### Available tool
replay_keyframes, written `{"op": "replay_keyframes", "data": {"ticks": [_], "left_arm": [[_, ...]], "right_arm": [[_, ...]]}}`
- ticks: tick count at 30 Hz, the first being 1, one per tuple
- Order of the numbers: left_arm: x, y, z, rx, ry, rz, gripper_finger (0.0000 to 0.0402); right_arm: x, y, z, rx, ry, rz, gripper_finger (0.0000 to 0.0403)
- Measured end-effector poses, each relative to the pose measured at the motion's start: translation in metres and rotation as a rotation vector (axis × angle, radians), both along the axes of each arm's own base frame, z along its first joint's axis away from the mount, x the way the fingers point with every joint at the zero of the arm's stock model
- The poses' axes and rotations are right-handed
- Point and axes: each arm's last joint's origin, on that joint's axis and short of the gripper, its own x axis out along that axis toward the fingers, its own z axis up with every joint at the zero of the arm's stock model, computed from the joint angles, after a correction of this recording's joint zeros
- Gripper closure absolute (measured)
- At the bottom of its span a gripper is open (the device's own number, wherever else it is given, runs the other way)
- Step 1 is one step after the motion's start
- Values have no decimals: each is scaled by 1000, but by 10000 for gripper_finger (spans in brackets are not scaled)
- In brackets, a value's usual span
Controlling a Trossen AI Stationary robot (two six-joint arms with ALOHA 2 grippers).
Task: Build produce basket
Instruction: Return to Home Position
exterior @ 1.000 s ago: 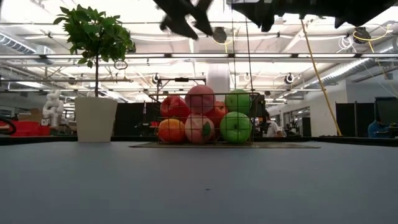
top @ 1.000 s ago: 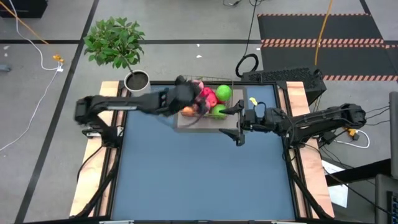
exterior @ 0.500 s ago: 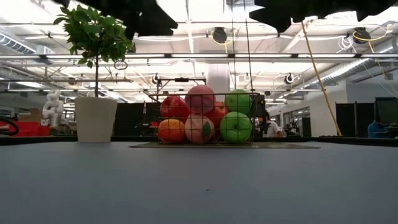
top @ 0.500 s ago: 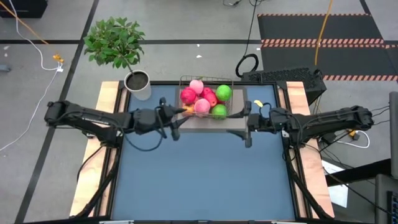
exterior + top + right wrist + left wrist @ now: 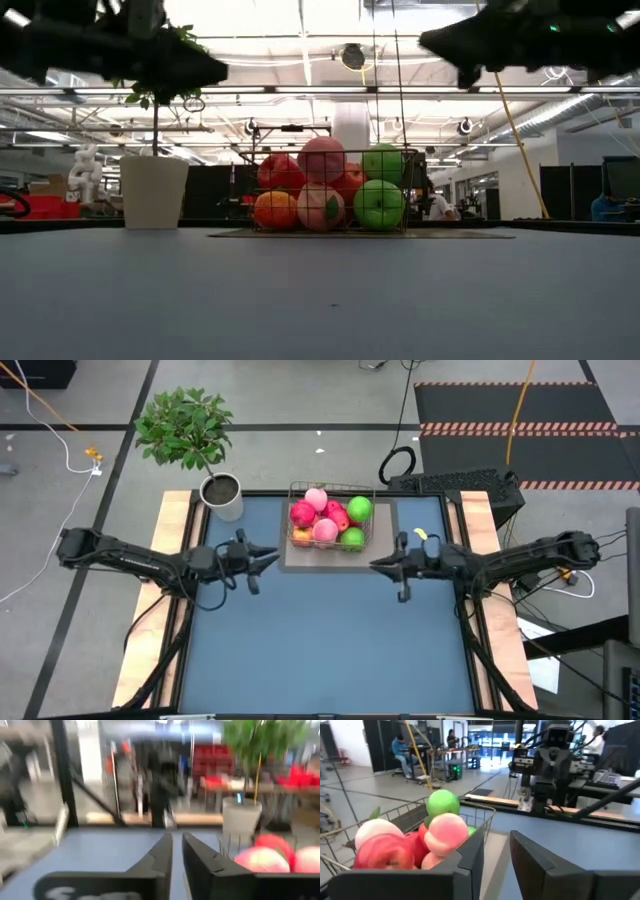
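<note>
My left pincer [image 5: 268, 555] hovers over the blue bench [image 5: 330, 645], just left of the basket, with its fingers nearly closed and holding nothing. A white plant pot [image 5: 222, 492] stands at the far left corner, near the basket. The wire basket [image 5: 292, 488] sits on a grey mat [image 5: 385, 555] at the middle of the far edge. It is heaped with the produce [image 5: 330, 520]: red, pink, green and orange fruit, piled above the rim. I judge the thin mesh light and springy, but the load heavy and apt to roll. The rim at both short sides looks the best hold, lifted level. My right pincer [image 5: 380, 565] hangs over the mat's near right corner, fingers nearly together, empty. The near half of the bench lies open for moving.
</note>
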Motion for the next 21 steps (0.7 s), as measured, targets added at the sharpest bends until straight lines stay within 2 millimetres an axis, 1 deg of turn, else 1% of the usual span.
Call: {"op": "replay_keyframes", "data": {"ticks": [3, 5, 6, 10, 14, 19, 21], "left_arm": [[-10, 0, -6, -3, -38, -18, 314], [-14, 0, -6, 4, -56, -22, 320], [-17, 1, -6, 12, -53, -22, 323], [-24, 1, -5, 32, -53, -33, 337], [-31, 1, -12, 57, -6, -33, 358], [-40, 2, -16, 61, -31, -32, 394], [-43, 2, -15, 67, -47, -31, 397]], "right_arm": [[-18, 0, -8, 6, -186, 14, 394], [-29, 0, -10, 5, -281, 29, 400], [-33, 0, -13, 5, -299, 31, 399], [-42, 0, -23, 0, -274, 54, 402], [-42, 0, -28, 0, -207, 53, 402], [-40, 0, -39, 26, -91, 57, 402], [-40, 0, -41, 53, -62, 59, 402]]}}
